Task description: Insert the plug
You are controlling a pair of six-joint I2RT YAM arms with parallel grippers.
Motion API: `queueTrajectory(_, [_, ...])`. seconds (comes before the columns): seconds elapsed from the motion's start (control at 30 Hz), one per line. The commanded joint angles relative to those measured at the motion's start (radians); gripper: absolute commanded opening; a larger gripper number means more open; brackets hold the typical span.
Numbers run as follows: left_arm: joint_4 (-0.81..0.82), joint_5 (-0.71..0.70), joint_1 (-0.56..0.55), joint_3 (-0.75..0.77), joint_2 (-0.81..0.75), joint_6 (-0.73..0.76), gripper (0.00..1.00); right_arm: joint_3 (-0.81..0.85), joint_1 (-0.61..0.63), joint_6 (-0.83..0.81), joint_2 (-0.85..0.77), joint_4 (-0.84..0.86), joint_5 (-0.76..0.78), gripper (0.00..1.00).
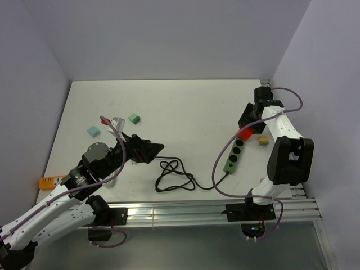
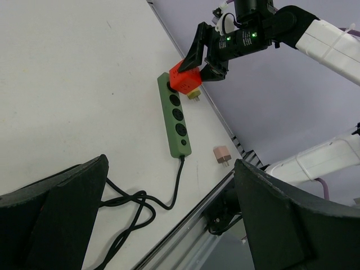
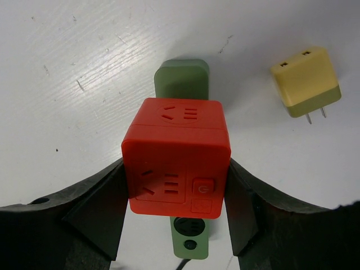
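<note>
A green power strip [image 1: 234,153] lies on the white table at the right, its black cord [image 1: 174,177] looping toward the middle. My right gripper [image 1: 250,118] is shut on a red cube plug [image 1: 244,134] and holds it over the strip's far end. In the right wrist view the red cube [image 3: 177,157] sits between my fingers [image 3: 95,208] and covers most of the strip [image 3: 181,79]. I cannot tell whether its prongs are in a socket. The left wrist view shows the cube [image 2: 185,77] tilted at the strip's far end [image 2: 177,121]. My left gripper [image 1: 149,151] is open and empty.
A yellow plug [image 1: 262,140] lies just right of the strip, also in the right wrist view [image 3: 306,81]. A pink plug [image 2: 222,154] lies near the front rail. Teal [image 1: 94,131], green [image 1: 134,118] and grey [image 1: 117,122] plugs lie at the left. An orange item [image 1: 48,181] lies at the left edge.
</note>
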Motion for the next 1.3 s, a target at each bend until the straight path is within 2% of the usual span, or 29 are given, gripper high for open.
queueTrajectory(0.0, [0.044,0.008,0.002,0.003,-0.003,0.017,0.99,0.014,-0.005,0.012,0.000,-0.013,0.054,0.00])
queueTrajectory(0.33, [0.037,0.011,0.002,0.005,-0.009,0.015,0.99,0.023,-0.005,0.047,0.073,-0.026,0.098,0.00])
queueTrajectory(0.5, [0.040,0.011,0.002,0.000,-0.017,0.015,0.99,-0.027,-0.005,0.072,0.085,-0.030,0.112,0.00])
queueTrajectory(0.73, [0.044,0.014,0.002,-0.008,-0.026,0.014,0.99,-0.075,0.027,0.095,0.150,-0.059,0.225,0.00])
queueTrajectory(0.9, [0.035,0.012,0.002,-0.005,-0.026,0.015,0.99,-0.190,0.038,0.135,0.145,0.022,0.156,0.00])
queueTrajectory(1.0, [0.032,0.012,0.002,-0.008,-0.037,0.017,0.99,-0.213,0.091,0.158,0.139,0.001,0.277,0.00])
queueTrajectory(1.07, [0.035,0.014,0.002,-0.012,-0.040,0.015,0.99,-0.222,0.163,0.177,0.141,-0.006,0.282,0.00])
queueTrajectory(1.27, [0.029,0.014,0.002,-0.017,-0.046,0.006,0.99,-0.279,0.213,0.199,0.092,0.028,0.330,0.00])
